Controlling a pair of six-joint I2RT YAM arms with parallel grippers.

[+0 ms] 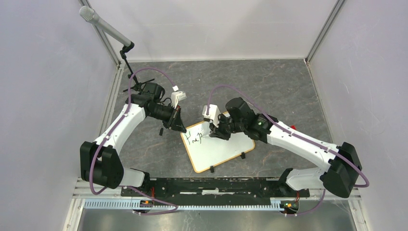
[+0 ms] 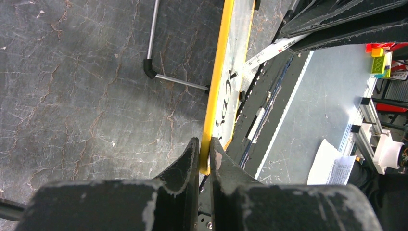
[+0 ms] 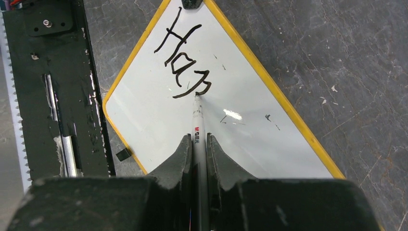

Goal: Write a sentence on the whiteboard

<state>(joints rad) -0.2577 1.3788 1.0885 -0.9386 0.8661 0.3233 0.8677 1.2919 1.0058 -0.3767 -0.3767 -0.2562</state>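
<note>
From above: found the whiteboard lying askew near the middle of the surface, a little toward its near edge, with one corner pointing at the arm bases. Saw the left hand at the board's left corner and the right hand over its far side, with a marker angled down onto the white. Made out only a short dark start of the sentence near the left corner; could not read it from there.

From the left wrist: saw the left hand pinched together on the yellow rim of the whiteboard at a corner, one finger on each side, apparently steadying it. Glimpsed strokes of the sentence edge-on, unreadable.

From the right wrist: saw the right hand clamped on the marker, its tip touching the whiteboard at the tail of the last stroke. Read "Hap" in the sentence and nothing more. Found the rest of the board bare save a few faint specks. Judged the task barely begun: three letters down, first word unfinished, every later word yet to be written, plenty of blank board left for them.
</note>
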